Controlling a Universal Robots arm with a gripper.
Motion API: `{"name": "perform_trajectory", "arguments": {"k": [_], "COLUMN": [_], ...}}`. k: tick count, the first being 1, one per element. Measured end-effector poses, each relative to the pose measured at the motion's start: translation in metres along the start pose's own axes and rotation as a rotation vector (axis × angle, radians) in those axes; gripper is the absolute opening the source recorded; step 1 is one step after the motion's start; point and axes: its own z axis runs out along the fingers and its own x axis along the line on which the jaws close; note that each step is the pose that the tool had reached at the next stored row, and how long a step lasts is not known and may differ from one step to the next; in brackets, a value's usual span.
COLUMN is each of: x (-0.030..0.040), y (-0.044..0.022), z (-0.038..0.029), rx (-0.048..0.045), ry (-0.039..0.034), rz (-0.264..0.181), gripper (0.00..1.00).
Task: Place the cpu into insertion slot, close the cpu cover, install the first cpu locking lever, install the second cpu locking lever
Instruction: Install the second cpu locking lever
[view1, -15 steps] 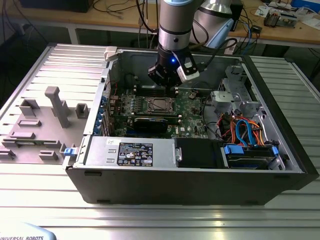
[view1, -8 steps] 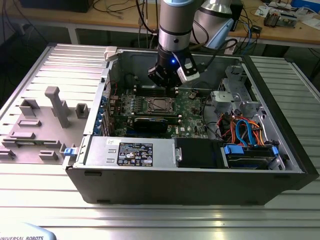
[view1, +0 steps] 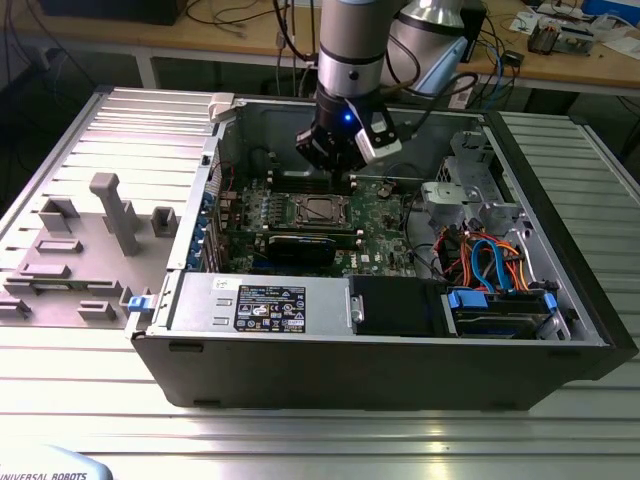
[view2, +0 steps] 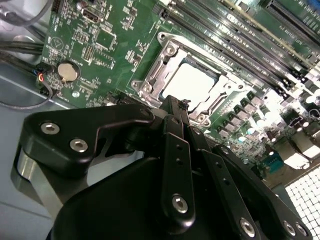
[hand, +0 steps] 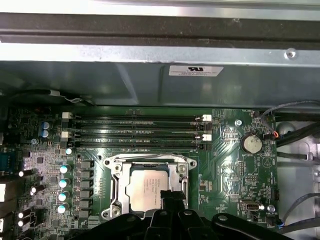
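- Cpu (hand: 148, 188) is being seen seated inside the insertion slot (hand: 116, 190), framed by the cpu cover (hand: 150, 162).
- Gripper (view2: 184, 104) is being held just above the insertion slot, fingertips pressed together, pinching nothing.

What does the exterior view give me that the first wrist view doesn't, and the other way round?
Exterior view alone: the whole open computer case, the power supply along its near side, the blue and orange cables toward that view's right, and the arm reaching down from above.

First wrist view alone: the round coin battery and the memory slots seen close.

Both: the green motherboard, the cpu seated in the insertion slot with the cpu cover down around it, and the gripper just above the socket.
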Motion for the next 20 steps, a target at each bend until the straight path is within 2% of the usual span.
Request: {"name": "perform_trajectory", "arguments": {"k": [4, 18, 20], "x": [0.0001, 0.0001, 0.0001], "y": [-0.0055, -0.0064, -0.0086], "z": [-0.0002, -0.0003, -0.0005], "rx": [-0.0001, 0.0, 0.0], "ry": [-0.0001, 0.0, 0.0], "rz": [0.0, 0.0, 0.0], "gripper": [0.11, 0.11, 0.11]}}
